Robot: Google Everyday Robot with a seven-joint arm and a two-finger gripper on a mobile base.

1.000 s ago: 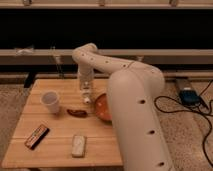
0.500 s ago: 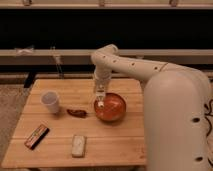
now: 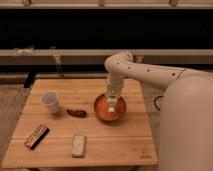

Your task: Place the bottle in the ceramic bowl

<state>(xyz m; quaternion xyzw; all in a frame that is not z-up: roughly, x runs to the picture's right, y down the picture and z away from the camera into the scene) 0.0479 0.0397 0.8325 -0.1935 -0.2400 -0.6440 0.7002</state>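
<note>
Over the ceramic bowl (image 3: 109,108), near the right side of the desk (image 3: 100,135), my gripper (image 3: 112,102) hangs from the arm that reaches down from above. The bottle (image 3: 112,105) shows as a pale upright shape at my jaws, low inside the bowl; whether my jaws are clamped on it or already parted I cannot tell. I judge this as the placing step, close to done: what remains is to let go cleanly, if I have not already, and lift straight up without tipping the bottle or nudging the rim. Half a second back my arm stood slightly further left over the bowl, at about the same height. The white cup (image 3: 49,101), the dark snack (image 3: 76,113), the pale block (image 3: 78,145) and the wrapped bar (image 3: 36,136) lie as they did.
</note>
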